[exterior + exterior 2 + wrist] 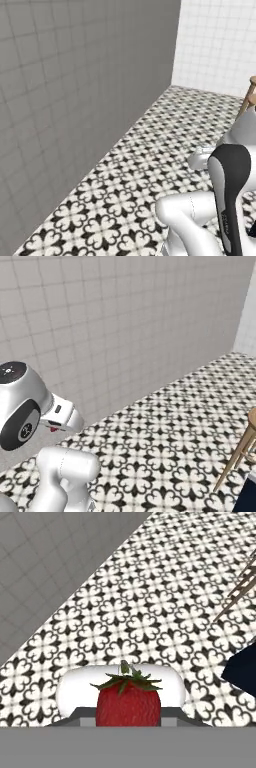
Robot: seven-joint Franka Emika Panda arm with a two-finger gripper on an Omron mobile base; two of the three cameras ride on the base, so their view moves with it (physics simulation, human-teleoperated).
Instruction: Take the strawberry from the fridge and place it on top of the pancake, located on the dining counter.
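Observation:
The strawberry, red with a green leafy cap, sits at the bottom middle of the hand view. My gripper is shut on it, with a grey finger edge at each side. In the right base view a small red speck of the strawberry peeks out under the white hand at the left. Below the fruit lies patterned black-and-white floor. The fridge and the pancake are out of view, but a navy corner of the dining counter shows at the right edge.
A grey tiled wall runs along the left, meeting a white tiled wall at the far end. A wooden stool stands at the right, beside a navy corner. Patterned floor lies open ahead.

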